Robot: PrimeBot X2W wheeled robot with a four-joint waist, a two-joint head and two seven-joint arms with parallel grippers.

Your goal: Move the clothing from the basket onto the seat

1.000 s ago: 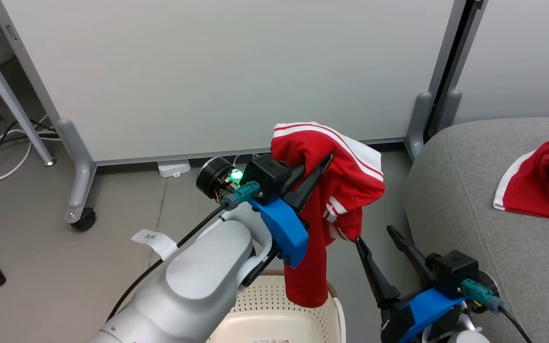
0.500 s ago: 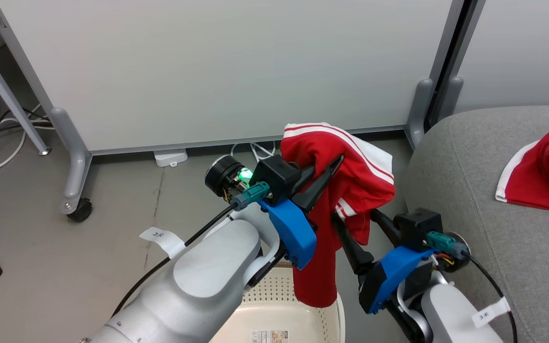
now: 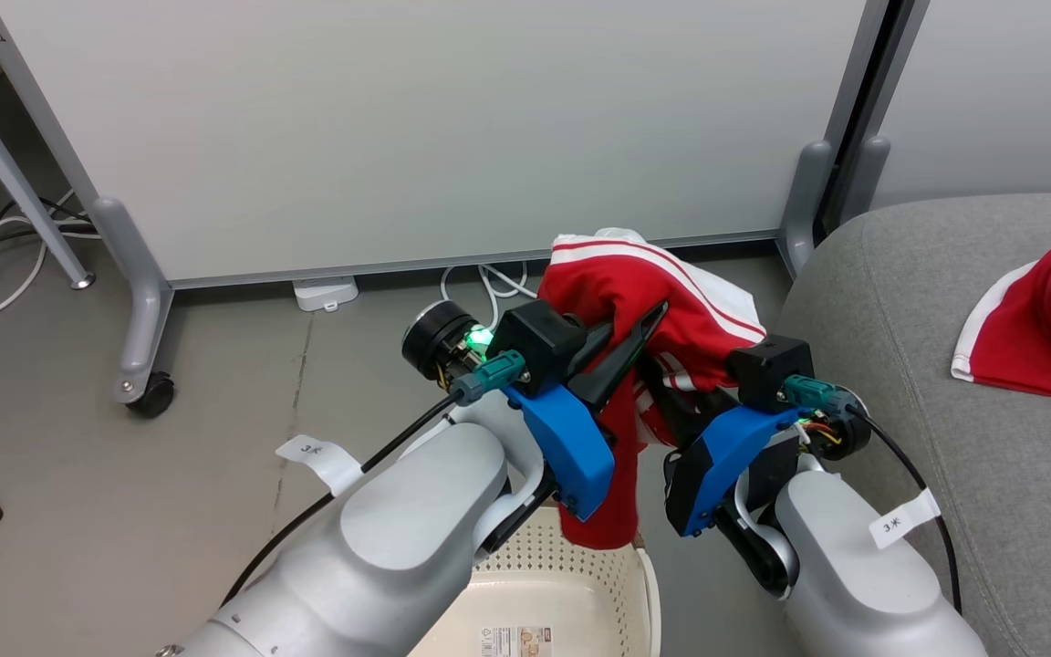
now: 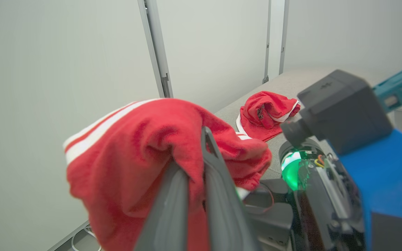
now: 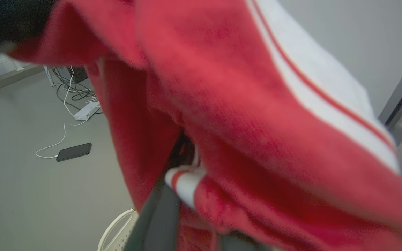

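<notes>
Right claw (image 3: 667, 415) has moved into the second garment (image 3: 671, 292); can't tell its grip, fabric hides it. Left claw (image 3: 644, 333) clenched on that garment, above the basket (image 3: 562, 584). First garment (image 3: 1045, 338) already on the seat (image 3: 890, 301). Roughly halfway; carry-over and drop left.

Red white-striped garment (image 5: 243, 104) close, blurred; phone (image 5: 73, 152) on floor (image 5: 23, 202).

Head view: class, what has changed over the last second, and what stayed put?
The right gripper moved leftward into the hanging garment; its jaws now hidden in fabric. The left gripper kept its grip on it; the second garment stayed on the sofa.
</notes>
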